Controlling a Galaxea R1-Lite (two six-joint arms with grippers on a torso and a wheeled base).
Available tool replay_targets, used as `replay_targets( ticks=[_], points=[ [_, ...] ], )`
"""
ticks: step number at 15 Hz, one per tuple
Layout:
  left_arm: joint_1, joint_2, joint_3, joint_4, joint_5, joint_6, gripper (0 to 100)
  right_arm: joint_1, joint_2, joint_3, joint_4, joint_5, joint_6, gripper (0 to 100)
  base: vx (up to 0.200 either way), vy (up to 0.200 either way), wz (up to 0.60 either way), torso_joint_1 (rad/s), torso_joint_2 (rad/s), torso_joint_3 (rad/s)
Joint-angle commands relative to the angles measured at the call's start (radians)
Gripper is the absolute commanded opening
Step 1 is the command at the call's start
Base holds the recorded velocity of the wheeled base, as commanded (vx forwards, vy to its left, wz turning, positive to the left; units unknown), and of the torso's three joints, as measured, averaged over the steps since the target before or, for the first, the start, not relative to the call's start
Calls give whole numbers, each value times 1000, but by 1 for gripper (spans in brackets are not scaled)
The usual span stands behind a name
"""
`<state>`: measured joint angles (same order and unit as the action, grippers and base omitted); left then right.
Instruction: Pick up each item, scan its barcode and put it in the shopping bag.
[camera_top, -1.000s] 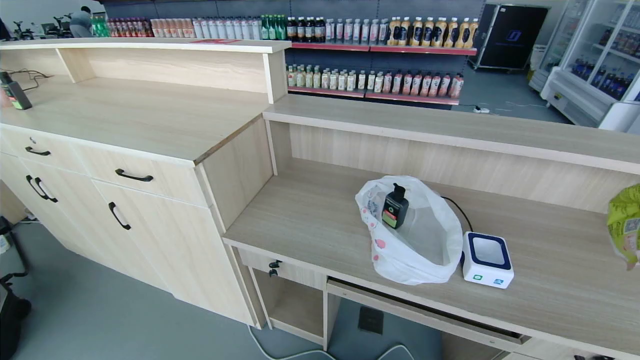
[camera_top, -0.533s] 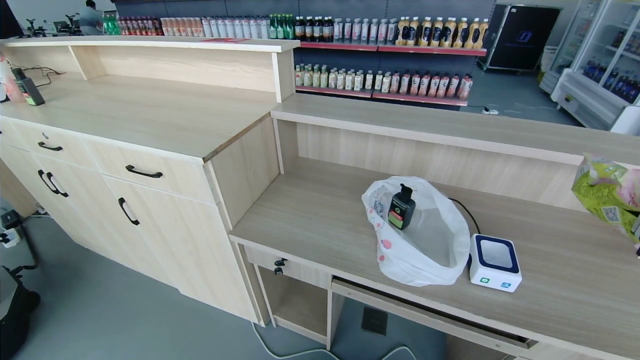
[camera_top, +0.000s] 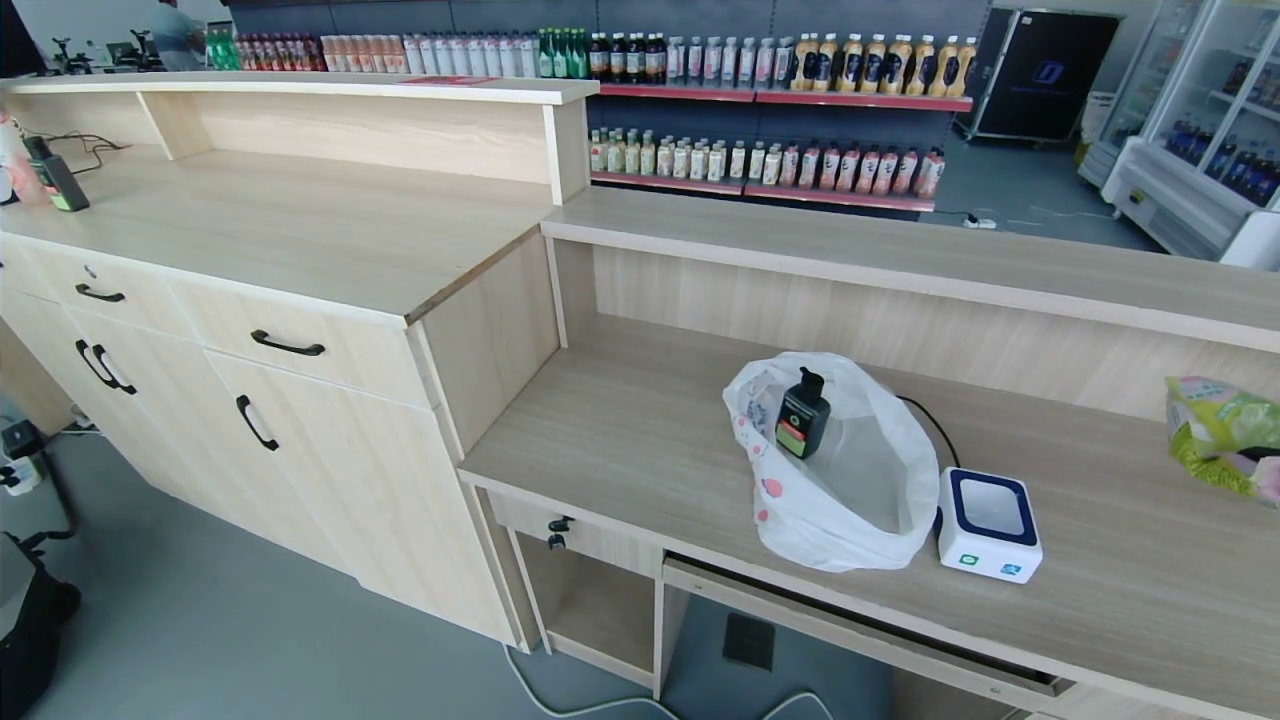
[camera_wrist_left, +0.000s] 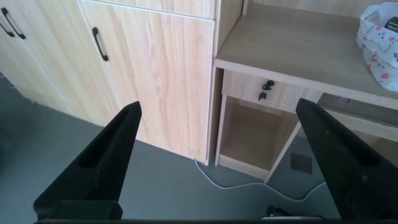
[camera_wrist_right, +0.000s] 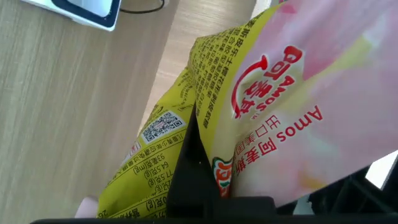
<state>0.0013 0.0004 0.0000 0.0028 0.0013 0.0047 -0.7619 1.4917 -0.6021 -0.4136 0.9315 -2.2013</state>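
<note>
Wooden shop desk (camera_top: 620, 440), right jaws clamped on a yellow-green snack packet (camera_top: 1215, 430) over its right end, scanner (camera_top: 990, 525) off to the left, shopping bag (camera_top: 800, 520) just past it, left jaws hanging open.

Open shopping bag (camera_top: 803, 522) mouth, scanner (camera_top: 988, 527) just beside

We see a shop. A long light wooden counter (camera_top: 300, 230) has cupboard doors (camera_top: 330, 470) with black handles (camera_top: 255, 425). The floor (camera_top: 200, 620) is grey. Behind it, red shelves (camera_top: 760, 97) hold rows of bottles (camera_top: 870, 62). A fridge (camera_top: 1210, 110) with glass doors stands on the far right.
</note>
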Motion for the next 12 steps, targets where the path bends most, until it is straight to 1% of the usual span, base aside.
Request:
replay_targets(
  ticks=[1, 2, 4, 5, 6, 7, 9, 10, 12],
  points=[
    [0, 0, 0, -1, 0, 0, 100, -63, 28, -1, 68, -2, -58, 0, 0, 0, 0, 0, 0, 0],
    [0, 0, 0, 0, 0, 0, 100, -83, 36, -1, 134, 0, -127, 0, 0, 0, 0, 0, 0, 0],
    [0, 0, 0, 0, 0, 0, 100, -102, 55, -8, 279, -5, -212, 0, 0, 0, 0, 0, 0, 0],
    [0, 0, 0, 0, 0, 0, 100, -96, 68, -25, 306, -6, -245, 0, 0, 0, 0, 0, 0, 0],
    [0, 0, 0, 0, 0, 0, 100, -80, 96, -56, 315, -5, -304, 0, 0, 0, 0, 0, 0, 0],
    [0, 0, 0, 0, 0, 0, 100, -73, 122, -74, 315, -6, -333, 0, 0, 0, 0, 0, 0, 0],
    [0, 0, 0, 0, 0, 0, 100, -68, 167, -120, 315, -23, -341, 0, 0, 0, 0, 0, 0, 0],
    [0, 0, 0, 0, 0, 0, 100, -46, 196, -127, 315, -40, -339, 0, 0, 0, 0, 0, 0, 0],
    [0, 0, 0, 0, 0, 0, 100, 6, 254, -154, 317, -39, -337, 0, 0, 0, 0, 0, 0, 0]
  ],
)
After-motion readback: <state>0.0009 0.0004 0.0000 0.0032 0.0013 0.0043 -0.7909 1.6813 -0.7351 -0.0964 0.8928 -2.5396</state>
